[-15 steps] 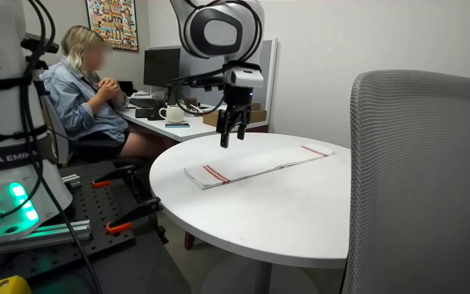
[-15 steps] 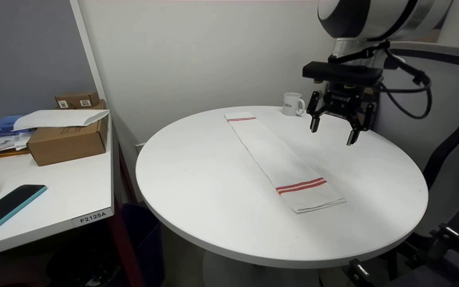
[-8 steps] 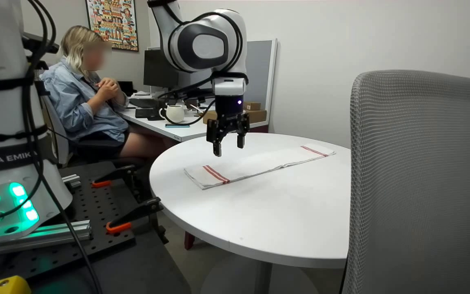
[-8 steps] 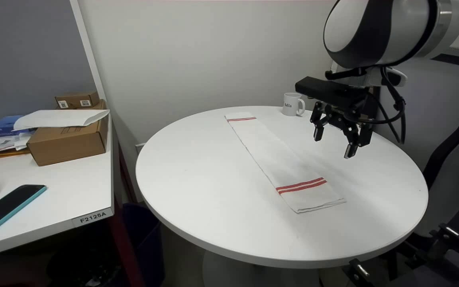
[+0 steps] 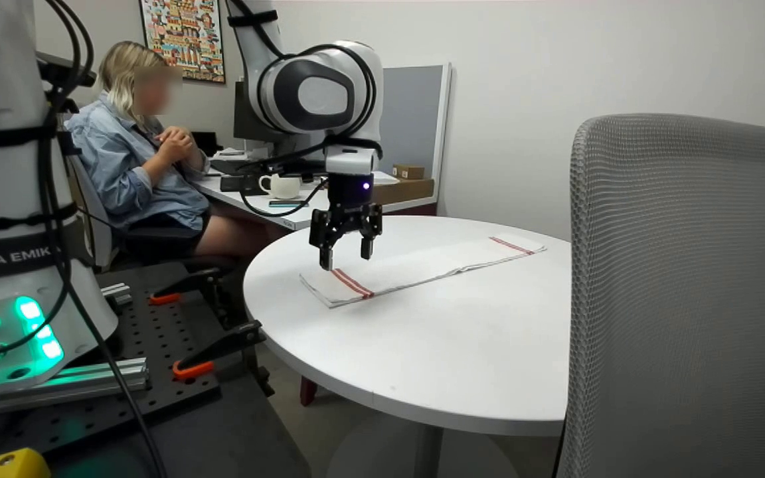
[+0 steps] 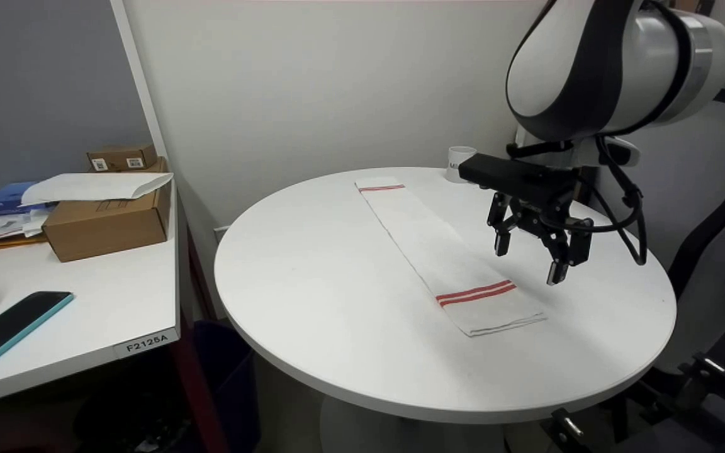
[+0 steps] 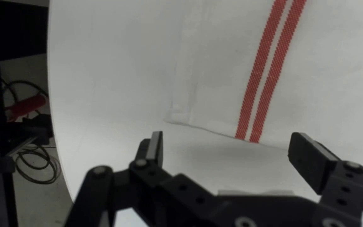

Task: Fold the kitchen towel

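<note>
Worktop (image 6: 312, 314), near edge: Round and white, so it has edges but no corners. In an exterior view the kitchen towel (image 6: 422, 245) lies flat on it in a long thin strip, starting some way in from this near edge and ending by the far edge.
Two red stripes (image 6: 476, 296): They cross the near end of the towel. More than one layer shows here, so I think a fold the long way is done. How many folds, I can't tell.
Jaws: Wide apart, holding nothing. In an exterior view their fingers (image 6: 557, 272) hang above the worktop, on the right-edge side of the towel's near end. In the wrist view they are by the towel's long side, so picking it up looks like the step now. It isn't picked up yet.
Towel middle: No fold goes across it yet.
Far red stripe (image 6: 382, 188): It sits just in from the far edge, well apart from the two stripes. So bringing the ends together is likely what's left. I'd say the job is about half done.
Cup (image 6: 455, 165): White, near the far edge. It seems no part of the job.
</note>
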